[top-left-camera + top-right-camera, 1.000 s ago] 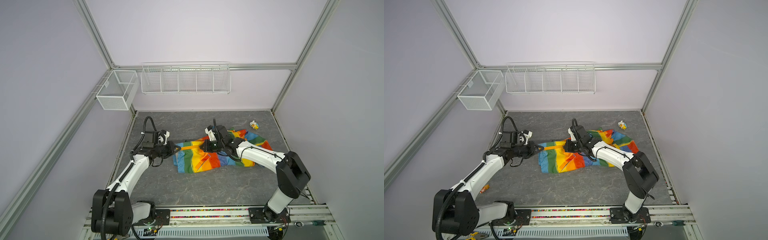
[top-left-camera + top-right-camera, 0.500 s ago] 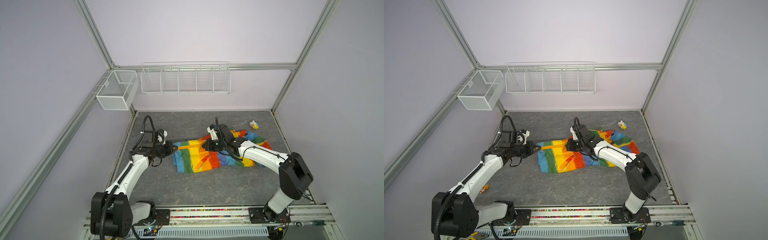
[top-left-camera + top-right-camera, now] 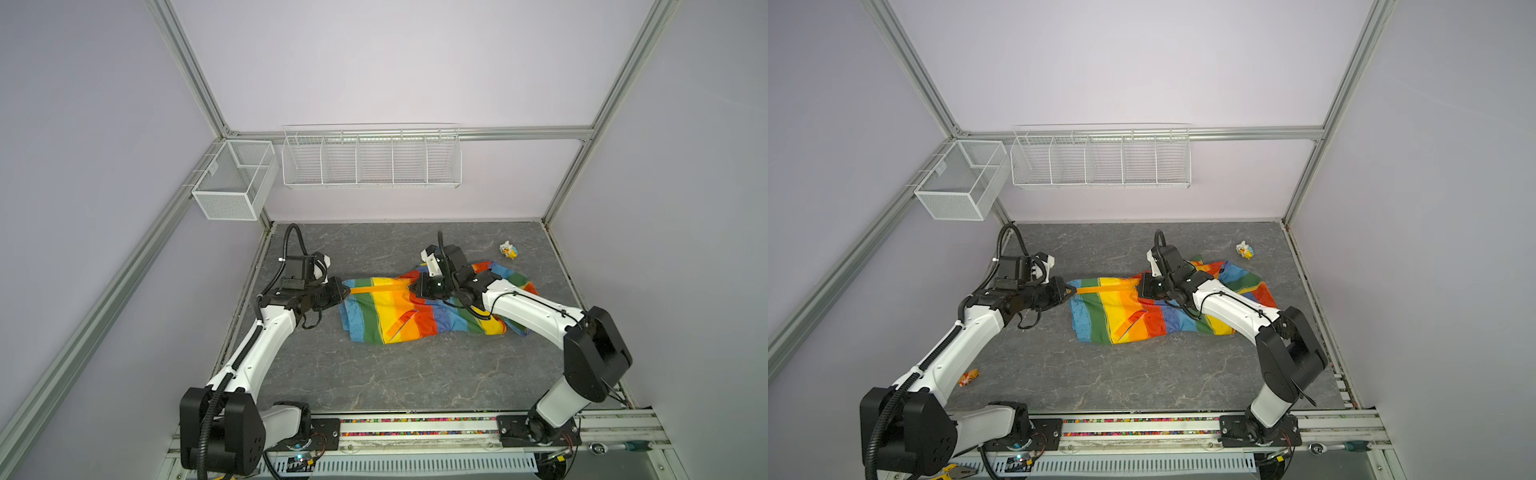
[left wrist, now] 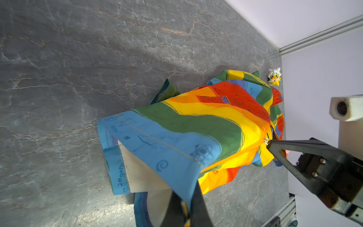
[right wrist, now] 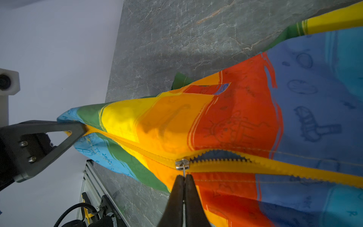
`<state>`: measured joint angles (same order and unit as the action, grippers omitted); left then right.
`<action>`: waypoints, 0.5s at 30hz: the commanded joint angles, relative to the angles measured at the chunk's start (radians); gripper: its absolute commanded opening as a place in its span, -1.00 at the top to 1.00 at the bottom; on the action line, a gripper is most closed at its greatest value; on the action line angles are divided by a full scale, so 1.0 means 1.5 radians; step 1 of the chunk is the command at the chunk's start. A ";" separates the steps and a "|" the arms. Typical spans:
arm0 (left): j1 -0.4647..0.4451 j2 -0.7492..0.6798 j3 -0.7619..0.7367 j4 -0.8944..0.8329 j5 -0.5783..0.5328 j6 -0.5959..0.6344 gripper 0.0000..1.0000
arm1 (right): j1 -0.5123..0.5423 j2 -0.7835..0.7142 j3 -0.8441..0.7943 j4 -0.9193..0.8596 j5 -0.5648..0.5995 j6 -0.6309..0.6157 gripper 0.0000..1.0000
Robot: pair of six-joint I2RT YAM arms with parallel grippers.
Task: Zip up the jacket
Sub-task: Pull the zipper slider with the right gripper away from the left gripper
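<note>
Left gripper [image 3: 345,289] was clamped tight on the blue hem of the jacket [image 3: 399,309] at the bottom end of its zipper. The right gripper [image 3: 412,286] was pressed closed on the metal zipper pull [image 5: 182,164].

The grey marbled table [image 3: 374,374] carried the striped jacket across its middle, toward the back, between the two arms. The orange-edged front was stretched taut in a line from one gripper to the other, and cream lining [image 4: 141,176] showed under the raised hem.

The zipper [image 5: 265,167] was joined from the hem up to the pull, and its teeth stood parted beyond it.

A small white-and-yellow toy figure [image 3: 508,249] stood near the back right corner, apart from the jacket. A tiny orange object [image 3: 968,377] lay near the front left, beside the left arm.
</note>
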<state>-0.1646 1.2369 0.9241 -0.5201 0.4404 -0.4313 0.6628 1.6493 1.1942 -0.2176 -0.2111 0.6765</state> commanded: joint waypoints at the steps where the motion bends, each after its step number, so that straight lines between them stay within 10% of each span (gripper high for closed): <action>1: 0.008 0.001 0.029 -0.021 -0.046 0.020 1.00 | -0.015 -0.027 -0.017 -0.028 0.031 -0.014 0.86; 15: 0.008 0.001 0.035 -0.026 -0.052 0.022 1.00 | -0.046 -0.042 -0.038 -0.053 0.045 -0.026 0.86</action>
<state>-0.1646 1.2381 0.9447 -0.5453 0.4118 -0.4164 0.6170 1.6180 1.1614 -0.2569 -0.1936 0.6571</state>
